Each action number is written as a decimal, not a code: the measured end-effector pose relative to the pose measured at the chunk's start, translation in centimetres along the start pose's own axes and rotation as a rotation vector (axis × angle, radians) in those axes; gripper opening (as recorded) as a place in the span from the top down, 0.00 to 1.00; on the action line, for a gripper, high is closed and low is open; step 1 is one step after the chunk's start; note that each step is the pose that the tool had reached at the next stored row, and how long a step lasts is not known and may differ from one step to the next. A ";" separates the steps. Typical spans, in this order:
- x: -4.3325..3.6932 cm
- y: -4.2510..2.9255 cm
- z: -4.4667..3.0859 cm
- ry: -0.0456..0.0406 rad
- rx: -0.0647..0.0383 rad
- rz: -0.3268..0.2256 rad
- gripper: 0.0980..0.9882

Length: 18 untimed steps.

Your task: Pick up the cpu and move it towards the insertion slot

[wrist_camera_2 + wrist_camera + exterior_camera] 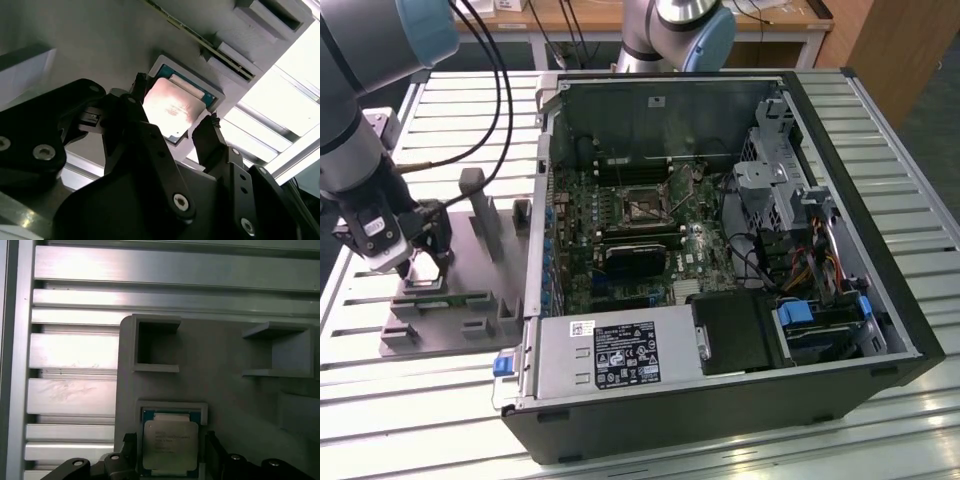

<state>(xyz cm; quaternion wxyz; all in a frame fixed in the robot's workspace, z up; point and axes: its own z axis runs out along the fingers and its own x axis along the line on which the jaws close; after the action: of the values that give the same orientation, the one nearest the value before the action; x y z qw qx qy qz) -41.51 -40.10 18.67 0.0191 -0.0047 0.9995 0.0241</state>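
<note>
Cpu (170,445) flat in a square recess of the grey fixture (235,405), toward the near corner of the slatted table (440,400) at the exterior view's left. Thin square chip, pale silvery lid with faint print, narrow green edge showing round the lid. Lid glaring pinkish-white in the second wrist view (172,107). Not lifted, seated level inside the recess rim.

Gripper (170,460) directly over it, pointing down. Black fingers (129,452) spread apart, one at each side of the recess, nothing clamped between them. Contact with the rim: cannot tell. In the exterior view, gripper (428,265) low over the fixture, just above a green memory stick (432,291) lying in its own holder. Arm (360,150) slanting down steeply from the exterior view's upper left, cables (500,90) looping off toward the wrist.

Farther toward the exterior view's right, an open computer case (720,400) lying on its side. Slot (645,205) on the board inside, shiny frame round a dark square, well apart from the cpu. Beyond the case, part of a second arm (680,30).
</note>
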 end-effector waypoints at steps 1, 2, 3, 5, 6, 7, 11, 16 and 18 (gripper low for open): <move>0.01 0.04 0.08 0.0000 0.000 0.000 0.38; 0.02 0.09 0.15 0.0001 0.000 0.000 0.38; 0.03 0.13 0.21 0.0000 0.000 0.000 0.38; 0.06 0.24 0.32 0.0001 0.000 0.000 0.38; 0.10 0.29 0.36 0.0001 0.000 0.000 0.38; 0.14 0.32 0.40 0.0000 0.000 0.000 0.38; 0.21 0.35 0.45 0.0001 0.000 0.000 0.38; 0.21 0.35 0.46 0.0000 0.001 0.000 0.38; 0.21 0.35 0.45 0.0001 0.001 0.000 0.47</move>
<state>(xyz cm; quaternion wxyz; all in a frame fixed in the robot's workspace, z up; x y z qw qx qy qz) -41.71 -39.72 18.23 0.0191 -0.0048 0.9995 0.0235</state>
